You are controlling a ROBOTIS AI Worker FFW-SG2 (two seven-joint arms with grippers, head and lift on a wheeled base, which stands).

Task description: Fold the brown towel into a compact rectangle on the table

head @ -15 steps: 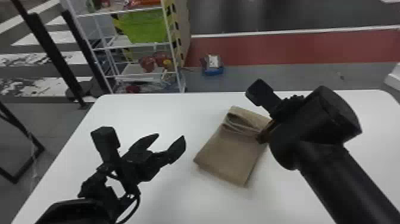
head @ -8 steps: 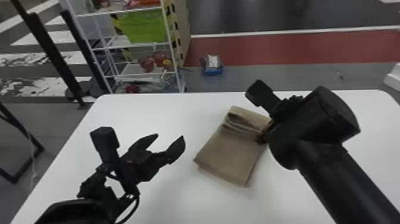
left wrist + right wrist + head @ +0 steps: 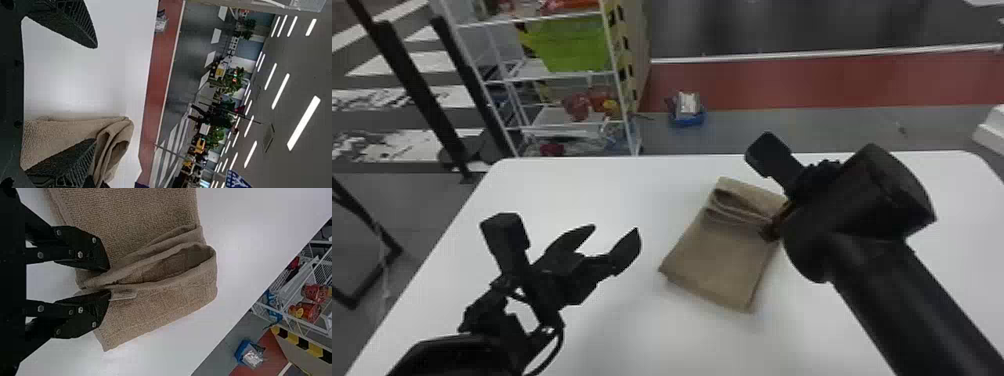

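Folded into a slanted rectangle, the brown towel (image 3: 722, 255) lies on the white table (image 3: 612, 330), its far end turned over in loose layers. At its right edge is my right gripper (image 3: 772, 232), and in the right wrist view the right gripper (image 3: 107, 282) is part open around the folded layers beside a small pale tag. My left gripper (image 3: 617, 240) stands open to the left of the towel, holding nothing. The left wrist view has the left gripper (image 3: 96, 94) with its fingers wide apart, one overlapping the towel (image 3: 51, 135) in the line of sight.
Beyond the table's far left edge stands a white wire rack (image 3: 557, 77) with a green bin (image 3: 572, 45). A blue container (image 3: 688, 117) sits on the floor past the far edge. Dark metal posts (image 3: 417, 95) rise at the left.
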